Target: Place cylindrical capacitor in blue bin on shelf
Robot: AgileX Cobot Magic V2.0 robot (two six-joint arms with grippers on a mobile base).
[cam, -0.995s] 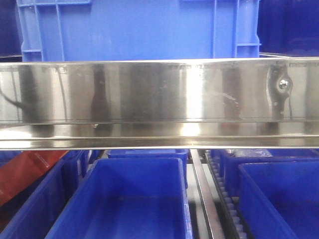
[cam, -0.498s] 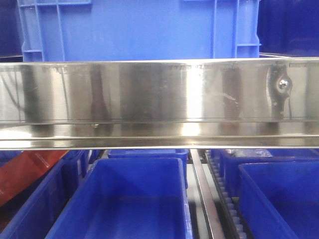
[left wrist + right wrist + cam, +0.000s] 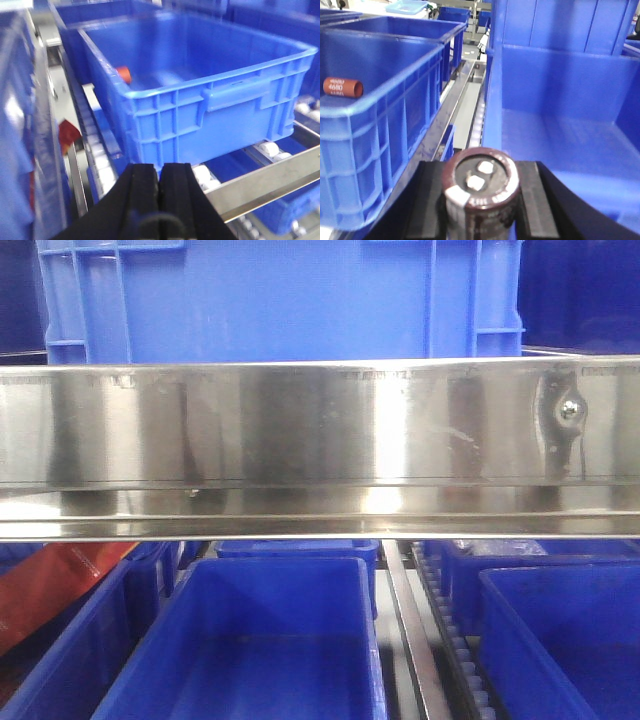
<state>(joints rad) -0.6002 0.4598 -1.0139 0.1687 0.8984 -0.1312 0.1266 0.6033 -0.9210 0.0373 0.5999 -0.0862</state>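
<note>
Brown-black sleeve w/ a pale stripe & silvery top: the cylindrical capacitor [image 3: 481, 192] stands upright betw. the pads of the right gripper [image 3: 481, 205], jaws clamped on its sides, low in the right wrist view. Just beyond it is an open blue bin [image 3: 560, 85]; the capacitor is not inside it. To the left, a second bin [image 3: 380, 125] w/ a red-orange cylinder [image 3: 342, 87] lying in it. Left gripper [image 3: 160, 187]: pads pressed together, nothing betw. them, facing a blue crate [image 3: 215, 100] that rests on rollers [image 3: 270, 148]. Front view: the shelf [image 3: 320, 440] shows its steel rail across the middle, w/ a large crate [image 3: 280, 300] above & lower bins [image 3: 270, 580] beneath.
</note>
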